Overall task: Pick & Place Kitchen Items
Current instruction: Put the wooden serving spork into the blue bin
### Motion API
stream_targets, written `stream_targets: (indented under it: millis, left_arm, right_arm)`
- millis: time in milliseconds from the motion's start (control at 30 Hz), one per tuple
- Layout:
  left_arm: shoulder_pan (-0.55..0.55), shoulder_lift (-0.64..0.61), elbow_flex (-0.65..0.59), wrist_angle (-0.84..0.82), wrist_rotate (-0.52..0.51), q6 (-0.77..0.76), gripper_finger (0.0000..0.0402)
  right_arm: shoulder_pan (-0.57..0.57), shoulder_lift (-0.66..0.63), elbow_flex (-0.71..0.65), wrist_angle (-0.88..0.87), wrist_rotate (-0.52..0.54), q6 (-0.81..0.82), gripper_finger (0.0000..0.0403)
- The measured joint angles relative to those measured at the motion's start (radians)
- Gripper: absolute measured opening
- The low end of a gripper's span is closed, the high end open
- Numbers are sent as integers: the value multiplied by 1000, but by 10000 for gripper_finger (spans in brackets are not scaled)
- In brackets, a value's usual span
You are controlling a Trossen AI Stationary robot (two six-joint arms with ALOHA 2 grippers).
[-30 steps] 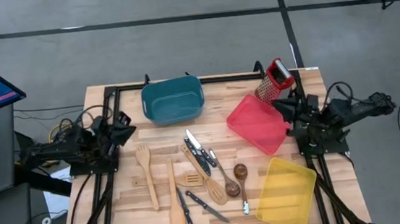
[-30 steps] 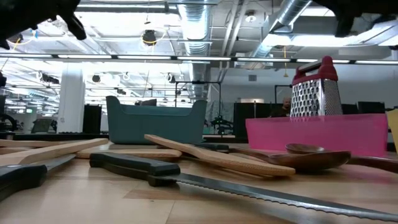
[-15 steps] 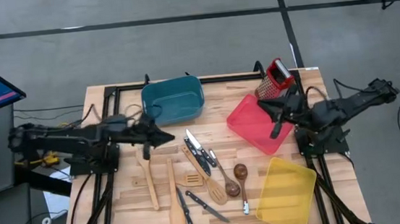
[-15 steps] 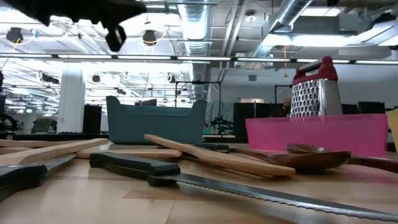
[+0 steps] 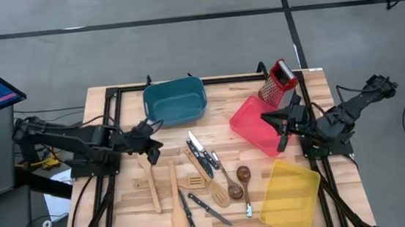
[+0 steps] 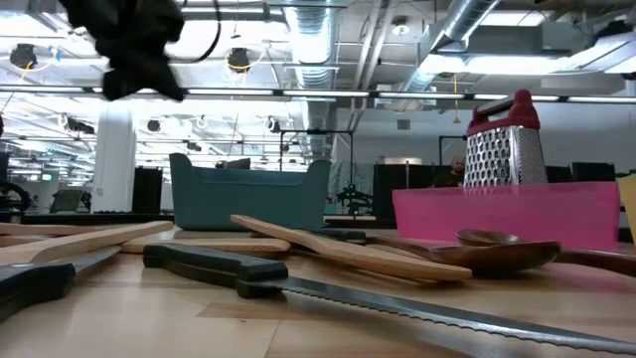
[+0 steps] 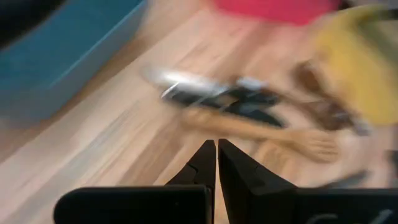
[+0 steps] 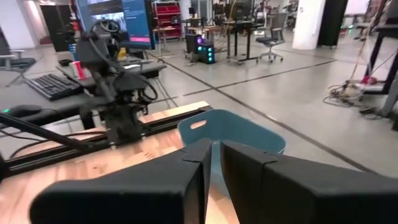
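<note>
Kitchen items (image 5: pixel 196 180), a loose heap of pale wooden spatulas and slotted turners, dark brown-bowled spoons and black-handled steel knives, lying flat on the pale wooden plank table (image 5: pixel 122 201), spread between the deep teal plastic bin (image 5: pixel 175 101) at the far edge and the shallow yellow plastic bin (image 5: pixel 290 194) at the near right corner. Reaching in from the left side, the left claw (image 5: pixel 153 150) hanging well above the table at the heap's left fringe, fingers pressed fully together and gripping nothing. Sitting just beside that claw, on its near-edge side, the forked head of the pale wooden fork-tipped spatula (image 5: pixel 150 178), long axis running away from the claw toward the table's near edge, handle end farthest off. Lying parallel and close to its right, the long pale wooden flat spatula (image 5: pixel 175 200); further right, the knives and spoons crossing one another at slants, some overlapping. Waiting well apart from the heap, the right claw (image 5: pixel 275 125) hanging over the slanted red plastic bin (image 5: pixel 250 116), fingers all but closed with only a thin slit between them, carrying nothing. Judging by this, making the left arm plainly the nearer one, and needing its fingers parted and turned across the spatula's handle before any descent.
</note>
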Motion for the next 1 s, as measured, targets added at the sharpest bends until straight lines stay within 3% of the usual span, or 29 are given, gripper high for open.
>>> stream_targets:
  millis: [233, 367, 467, 633, 800, 1000]
  left_arm:
    - [-49, 19, 0, -83, -33, -200, 1]
    - [-51, 28, 0, -54, -20, -168, 1]
    - [-41, 28, 0, -51, -70, -133, 1]
    - [-33, 29, 0, -81, 34, -189, 6]
    - [-60, 35, 0, -201, 90, -240, 46]
    - [-130, 45, -8, -295, 91, -400, 128]
  right_arm:
    - [29, 15, -1, -57, -10, 31, 47]
    - [35, 32, -1, -57, -9, 31, 47]
    - [20, 50, -1, -52, -9, 31, 47]
    - [-21, 82, -1, -51, -8, 31, 47]
    - [-61, 126, -1, -52, -9, 31, 47]
    - [-85, 195, -1, -51, -12, 31, 47]
